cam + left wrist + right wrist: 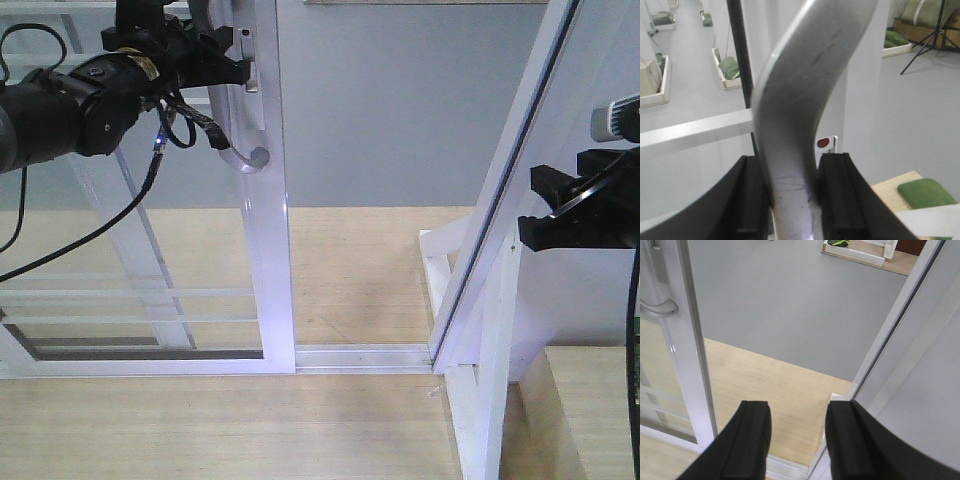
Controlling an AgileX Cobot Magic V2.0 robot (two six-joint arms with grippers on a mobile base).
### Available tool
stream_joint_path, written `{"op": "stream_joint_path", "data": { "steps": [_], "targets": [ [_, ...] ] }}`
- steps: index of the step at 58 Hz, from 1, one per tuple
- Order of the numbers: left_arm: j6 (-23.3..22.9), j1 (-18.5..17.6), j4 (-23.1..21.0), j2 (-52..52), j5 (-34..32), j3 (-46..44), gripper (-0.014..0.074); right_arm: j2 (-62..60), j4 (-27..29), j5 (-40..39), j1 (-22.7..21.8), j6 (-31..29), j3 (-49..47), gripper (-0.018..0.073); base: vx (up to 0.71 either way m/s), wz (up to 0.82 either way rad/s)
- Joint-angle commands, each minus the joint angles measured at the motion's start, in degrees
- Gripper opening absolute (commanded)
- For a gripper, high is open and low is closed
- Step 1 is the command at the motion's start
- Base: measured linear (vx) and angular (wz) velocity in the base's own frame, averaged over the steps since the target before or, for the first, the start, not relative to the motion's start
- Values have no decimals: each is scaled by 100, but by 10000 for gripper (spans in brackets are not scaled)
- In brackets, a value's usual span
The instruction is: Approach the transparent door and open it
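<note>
left gripper (792, 200) pinches the curved pull handle (800, 75), one pad on each side. the handle sits on the right stile of the transparent door (270, 260), which stands at the left end of the floor track (360, 357). right gripper (797, 435) is spread and empty, near the white frame post (490, 320).

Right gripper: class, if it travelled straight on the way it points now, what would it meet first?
Nothing close, it seems. The open right gripper points into the gap between the transparent door and the white frame post; the line looks free down to the wooden floor, though depth is unclear.
</note>
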Motion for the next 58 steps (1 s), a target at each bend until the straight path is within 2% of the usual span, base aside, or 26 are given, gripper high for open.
{"op": "stream_joint_path", "data": {
  "steps": [1,15,36,50,58],
  "targets": [
    [1,297,-222,-297,307,-155,315,-82,-54,-366,-30,-15,-157,344,0,0],
    [0,844,-318,-537,433,-135,321,-82,-54,-365,-30,-21,-157,344,0,0],
    [91,1321,-291,-920,1041,-135,406,-82,-54,-365,-30,-21,-157,344,0,0],
    [537,1496,-289,-1210,1802,-123,424,-82,-54,-365,-30,-21,-157,344,0,0],
    [789,1496,-314,-1561,1519,278,424,-82,-54,-365,-30,-21,-157,344,0,0]
  ]
}}
